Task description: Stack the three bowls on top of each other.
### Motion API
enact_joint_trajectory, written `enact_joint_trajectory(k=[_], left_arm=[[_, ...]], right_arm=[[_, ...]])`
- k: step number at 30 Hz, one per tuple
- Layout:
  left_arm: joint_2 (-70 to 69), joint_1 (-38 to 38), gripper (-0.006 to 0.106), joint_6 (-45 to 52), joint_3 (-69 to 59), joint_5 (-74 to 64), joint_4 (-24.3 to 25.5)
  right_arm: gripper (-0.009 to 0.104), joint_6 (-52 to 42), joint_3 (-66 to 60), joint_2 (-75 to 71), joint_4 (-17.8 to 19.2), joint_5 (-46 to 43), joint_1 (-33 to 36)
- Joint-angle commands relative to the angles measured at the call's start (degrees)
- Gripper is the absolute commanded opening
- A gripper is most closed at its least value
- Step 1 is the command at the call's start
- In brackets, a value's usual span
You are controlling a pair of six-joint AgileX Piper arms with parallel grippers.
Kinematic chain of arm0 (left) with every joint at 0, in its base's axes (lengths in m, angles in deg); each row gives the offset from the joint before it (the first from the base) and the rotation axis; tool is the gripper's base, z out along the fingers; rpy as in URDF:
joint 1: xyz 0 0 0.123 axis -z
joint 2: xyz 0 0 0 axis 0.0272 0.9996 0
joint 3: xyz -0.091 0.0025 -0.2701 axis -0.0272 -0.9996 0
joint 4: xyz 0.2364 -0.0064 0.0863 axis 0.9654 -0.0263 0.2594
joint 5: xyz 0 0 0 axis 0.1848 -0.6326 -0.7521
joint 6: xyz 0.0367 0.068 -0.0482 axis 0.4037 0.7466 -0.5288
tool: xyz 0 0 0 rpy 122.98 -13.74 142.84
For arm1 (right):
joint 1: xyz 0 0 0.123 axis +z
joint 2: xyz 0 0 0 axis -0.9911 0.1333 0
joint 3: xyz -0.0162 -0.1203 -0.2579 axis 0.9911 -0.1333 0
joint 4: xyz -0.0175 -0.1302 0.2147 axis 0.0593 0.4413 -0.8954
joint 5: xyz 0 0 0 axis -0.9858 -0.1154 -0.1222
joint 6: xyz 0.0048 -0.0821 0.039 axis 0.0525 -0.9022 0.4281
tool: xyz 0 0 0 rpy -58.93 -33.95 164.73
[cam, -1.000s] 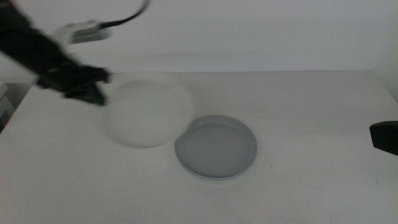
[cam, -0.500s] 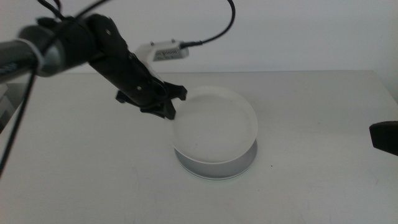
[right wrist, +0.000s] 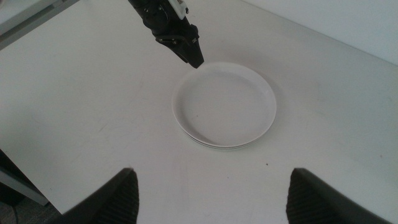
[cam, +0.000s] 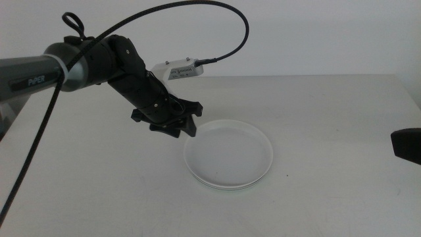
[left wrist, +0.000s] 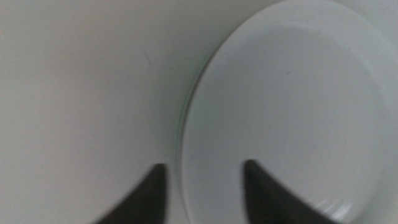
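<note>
Three shallow round bowls nested in one stack (cam: 228, 158), smooth white bowl (cam: 230, 151) topmost, thin edges of others barely showing beneath. Left gripper (cam: 186, 128) angled down at stack's rim, jaws parted astride the edge, one inside, one outside. Right gripper (right wrist: 211, 190) spread wide, well apart from stack.

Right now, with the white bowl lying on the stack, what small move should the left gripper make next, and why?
Probably lift the left gripper straight up and away. The white bowl sits level on the bowls below, whose rims show under it, and the open jaws straddle its rim at the left edge. The right gripper waits open at the table's right side.
</note>
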Motion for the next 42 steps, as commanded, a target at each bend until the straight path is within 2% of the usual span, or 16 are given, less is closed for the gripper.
enact_joint_trajectory(k=[1,4,5,18,26,33,36,39,42], left_arm=[[-3.2,0.2,0.071,0.5,1.9,0.4,-2.2],[-4.3,-0.2,0.101,0.7,1.9,-1.5,-2.4],[-5.0,-0.6,0.105,0.7,1.9,-2.3,-2.7],[-20.0,-9.6,0.105,-0.4,2.6,-7.0,-1.6],[-25.5,-12.3,0.105,-0.1,2.6,-7.4,5.7],[-26.3,-12.4,0.105,-0.1,2.6,-7.5,6.4],[-26.9,-12.4,0.105,-0.9,4.0,-9.5,8.5],[-28.8,-12.4,0.105,-2.8,4.6,-10.6,11.0],[-31.6,-12.4,0.105,-4.6,4.1,-10.5,13.4]], right_arm=[[0.06,-0.6,1.3,-0.1,-1.1,-3.2,-0.4],[0.06,-0.6,1.3,-0.1,-1.1,-3.2,-0.4],[0.06,-0.6,1.3,-0.1,-1.1,-3.2,-0.4],[0.06,-0.6,1.3,-0.1,-1.1,-3.2,-0.4],[0.06,-0.6,1.3,-0.1,-1.1,-3.2,-0.4],[0.06,-0.6,1.3,-0.1,-1.1,-3.2,-0.4],[0.06,-0.7,1.3,0.0,-0.9,-5.0,-0.4],[0.06,2.7,1.3,0.0,-0.8,-9.1,-0.4],[0.06,8.1,1.7,1.7,2.0,-11.9,-0.4]])
